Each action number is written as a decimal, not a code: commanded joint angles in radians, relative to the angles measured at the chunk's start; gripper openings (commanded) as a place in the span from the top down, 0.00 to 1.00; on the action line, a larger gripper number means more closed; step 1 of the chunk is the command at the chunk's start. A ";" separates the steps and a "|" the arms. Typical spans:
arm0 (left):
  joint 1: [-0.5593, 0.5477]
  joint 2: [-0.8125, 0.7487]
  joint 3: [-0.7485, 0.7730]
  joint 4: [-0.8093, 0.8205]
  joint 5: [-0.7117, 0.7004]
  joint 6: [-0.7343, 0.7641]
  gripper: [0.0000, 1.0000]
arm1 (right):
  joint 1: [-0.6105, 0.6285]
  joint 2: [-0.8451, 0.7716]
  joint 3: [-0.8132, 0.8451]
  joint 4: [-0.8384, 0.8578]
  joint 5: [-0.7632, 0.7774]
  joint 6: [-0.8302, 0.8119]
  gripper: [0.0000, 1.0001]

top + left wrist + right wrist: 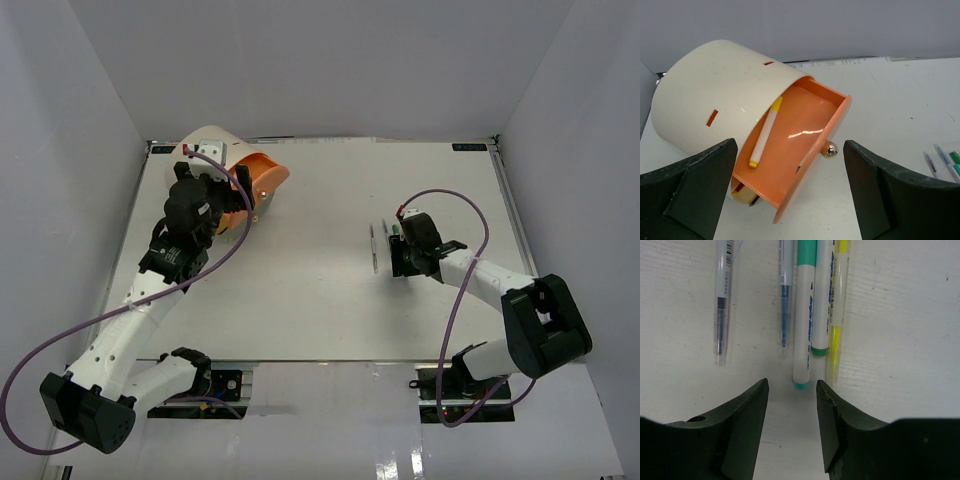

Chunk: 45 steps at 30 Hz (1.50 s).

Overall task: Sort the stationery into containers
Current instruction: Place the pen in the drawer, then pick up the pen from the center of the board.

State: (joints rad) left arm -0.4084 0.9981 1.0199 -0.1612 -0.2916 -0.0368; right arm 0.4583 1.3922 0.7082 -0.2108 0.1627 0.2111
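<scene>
Left end effector [790,150]: jaws spread as wide as they go, holding nothing, facing the open front of the orange drawer [805,125]
Cream organizer [715,100]: stands upright at the far left of the surface [320,300], so its drawers slide out level with the surface
Orange drawer: stands pulled out of the organizer, brass knob [829,149] at its front lip, ready to take more
White marker with yellow cap [765,135]: lies inside the orange drawer along its left wall, so one piece looks sorted
Right end effector [791,390]: jaws narrow but apart, nothing between them, low over a row of stationery
Row of stationery: clear pen [723,295], blue pen [785,300], teal marker [804,315], green marker [822,295] and yellow highlighter [839,310] lie side by side, lengthwise away from the wrist
Why packed: the three on the right touch, which makes picking just one harder
Teal marker versus jaws: its near end sits just ahead of the gap, roughly centred, not yet between the fingers
Likely step: I'd judge the right arm is lining up on the teal marker
Risk: the green marker may get dragged along
</scene>
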 commanded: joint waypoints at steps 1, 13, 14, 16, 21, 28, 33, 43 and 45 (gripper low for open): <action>0.003 -0.007 0.002 0.038 -0.003 -0.014 0.02 | -0.007 0.025 0.048 0.010 0.014 0.014 0.51; 0.006 -0.023 -0.012 0.045 0.025 -0.018 0.02 | -0.006 0.134 0.050 0.039 0.047 0.019 0.65; 0.006 -0.023 -0.011 0.048 0.032 -0.020 0.02 | -0.007 0.136 0.048 0.040 0.052 0.019 0.67; 0.006 -0.026 -0.011 0.051 0.042 -0.021 0.02 | -0.007 0.128 0.045 0.039 0.060 0.022 0.70; 0.006 -0.024 -0.001 0.043 0.068 -0.035 0.02 | -0.006 0.096 0.036 0.036 0.063 0.022 0.76; 0.006 -0.035 0.025 0.019 0.127 -0.110 0.02 | -0.007 0.004 0.034 0.025 0.049 0.024 0.84; 0.006 -0.026 0.081 -0.014 0.227 -0.234 0.02 | -0.006 -0.122 0.036 0.022 0.017 0.019 0.86; -0.111 0.186 0.164 0.101 0.494 -0.466 0.02 | -0.004 -0.398 0.042 0.203 -0.300 0.027 0.84; -0.197 0.255 0.198 0.130 0.444 -0.454 0.02 | -0.003 -0.420 0.037 0.295 -0.375 0.053 0.83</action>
State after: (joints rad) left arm -0.5144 1.1889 1.1648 -0.0807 0.1337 -0.4515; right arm 0.4576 1.0042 0.7368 -0.0654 -0.0586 0.2352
